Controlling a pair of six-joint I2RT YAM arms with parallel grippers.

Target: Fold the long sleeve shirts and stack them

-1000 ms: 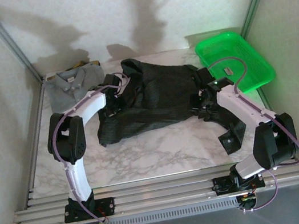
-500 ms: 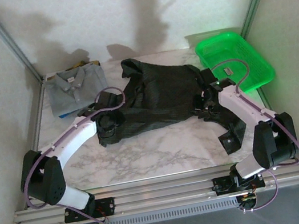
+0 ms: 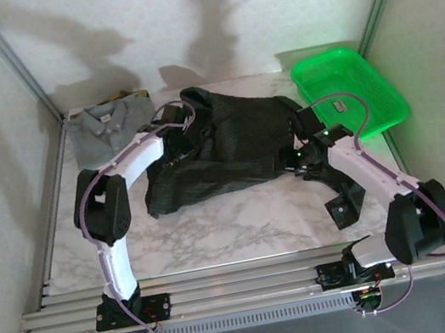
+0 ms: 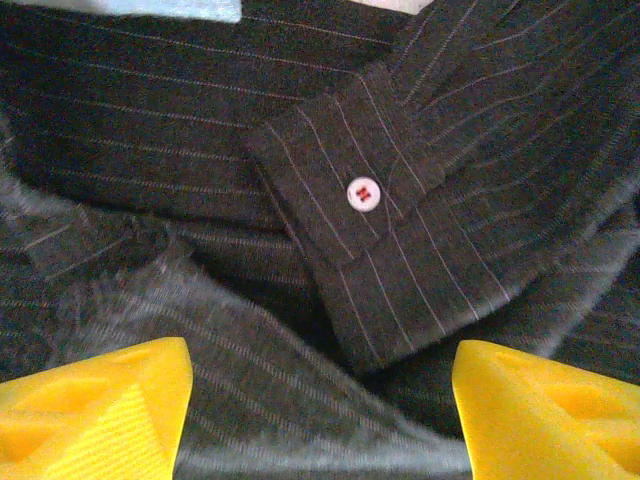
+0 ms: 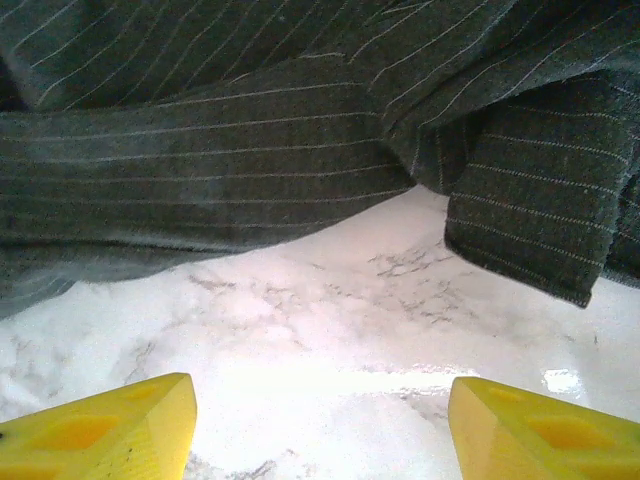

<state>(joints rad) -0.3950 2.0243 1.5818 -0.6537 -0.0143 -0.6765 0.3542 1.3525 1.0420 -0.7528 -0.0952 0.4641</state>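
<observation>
Left gripper [image 4: 320,418]: fingers [image 4: 95,410] spread wide, nothing pinched. I have it hanging over the dark striped shirt [image 3: 236,142], at that shirt's upper left part in the overhead view. A buttoned cuff [image 4: 372,235] lies just ahead of it between the finger lines, white button [image 4: 363,194] facing up, more striped cloth bunched under the tips. The grey-blue shirt [image 3: 108,126] lies folded off to this gripper's left, apart from the dark one. Right gripper [image 5: 320,430]: jaws also wide apart, holding nothing, well above bare marble table [image 5: 330,330]. The dark shirt's edge lies just ahead of it, a loose end ahead-right. Green basket [image 3: 347,88] is beyond it to the right.
</observation>
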